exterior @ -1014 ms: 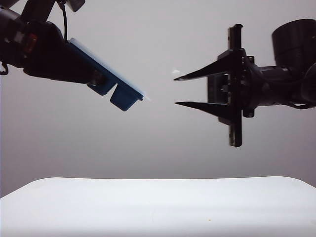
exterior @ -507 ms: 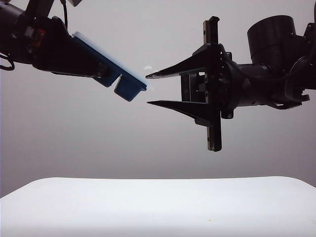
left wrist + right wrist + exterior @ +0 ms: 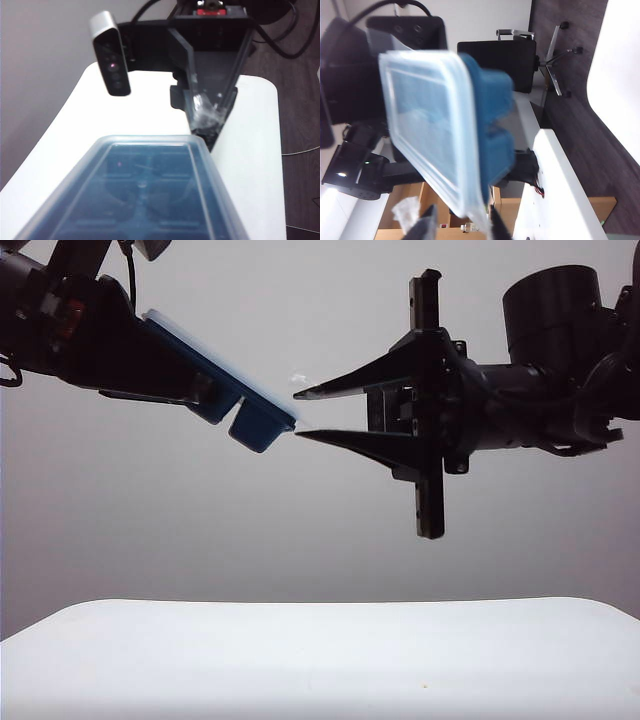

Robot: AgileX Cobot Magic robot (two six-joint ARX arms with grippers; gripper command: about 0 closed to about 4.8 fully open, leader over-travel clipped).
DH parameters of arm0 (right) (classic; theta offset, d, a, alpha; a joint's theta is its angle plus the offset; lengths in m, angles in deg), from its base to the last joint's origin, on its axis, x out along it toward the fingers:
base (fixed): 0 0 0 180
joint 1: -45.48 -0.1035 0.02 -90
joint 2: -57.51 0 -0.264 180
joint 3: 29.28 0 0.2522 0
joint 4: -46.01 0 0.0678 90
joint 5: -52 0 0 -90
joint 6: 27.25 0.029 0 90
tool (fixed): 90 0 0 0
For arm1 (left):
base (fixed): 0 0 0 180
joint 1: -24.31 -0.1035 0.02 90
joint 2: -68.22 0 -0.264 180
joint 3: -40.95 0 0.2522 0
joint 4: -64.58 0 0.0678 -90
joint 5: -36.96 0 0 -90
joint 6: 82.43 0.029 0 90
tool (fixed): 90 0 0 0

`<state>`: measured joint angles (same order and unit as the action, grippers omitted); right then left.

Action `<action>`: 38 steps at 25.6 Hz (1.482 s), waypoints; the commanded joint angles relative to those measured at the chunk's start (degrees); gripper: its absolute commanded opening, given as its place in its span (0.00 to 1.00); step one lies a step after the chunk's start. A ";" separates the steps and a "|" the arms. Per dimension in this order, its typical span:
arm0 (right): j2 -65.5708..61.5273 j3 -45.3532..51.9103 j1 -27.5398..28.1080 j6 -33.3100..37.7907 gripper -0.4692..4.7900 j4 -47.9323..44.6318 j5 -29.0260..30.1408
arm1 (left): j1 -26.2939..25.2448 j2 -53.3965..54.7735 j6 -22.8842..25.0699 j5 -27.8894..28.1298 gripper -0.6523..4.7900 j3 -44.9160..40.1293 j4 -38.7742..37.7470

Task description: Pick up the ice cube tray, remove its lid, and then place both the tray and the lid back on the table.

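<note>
Below both arms the white table point(image 3: 320, 655) lies bare from rounded corner to rounded corner, with wide air between it and the grippers. High at the left, the left gripper point(image 3: 195, 390) clamps the tilted ice cube tray point(image 3: 255, 425), the lid point(image 3: 215, 360) still seated on it. From the right, the right gripper point(image 3: 297, 415) reaches level, its fingers slightly parted around the lid's protruding edge point(image 3: 470, 212).

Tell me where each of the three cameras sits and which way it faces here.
Exterior: low at the table edge, looking level; the left gripper holds the ice cube tray aloft, the right gripper at its end.
Left wrist: on the left arm, looking along the lid toward the right gripper.
Right wrist: on the right arm, facing the tray's end; fingertips show.
Shared: tray with lid on.
</note>
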<state>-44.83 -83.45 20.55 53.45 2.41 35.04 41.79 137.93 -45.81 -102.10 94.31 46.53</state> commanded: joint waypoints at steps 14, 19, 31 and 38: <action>0.15 -2.01 -0.13 1.42 0.07 -1.38 0.09 | 0.02 -0.17 0.44 -0.94 0.45 0.22 0.04; 0.15 -3.93 0.61 2.01 0.07 -4.76 0.07 | 0.02 -0.17 0.44 -0.37 0.45 0.22 -0.44; 0.15 -13.68 8.98 1.51 0.07 -5.68 3.30 | 0.00 -0.17 0.44 8.20 0.45 0.22 -2.71; 0.15 -12.48 19.96 -1.73 0.07 -5.40 5.05 | -0.87 -0.15 6.75 3.23 0.45 0.13 -2.34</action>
<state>-44.94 -96.56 39.70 53.48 -2.33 39.65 41.33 137.97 -42.33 -95.24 94.35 43.47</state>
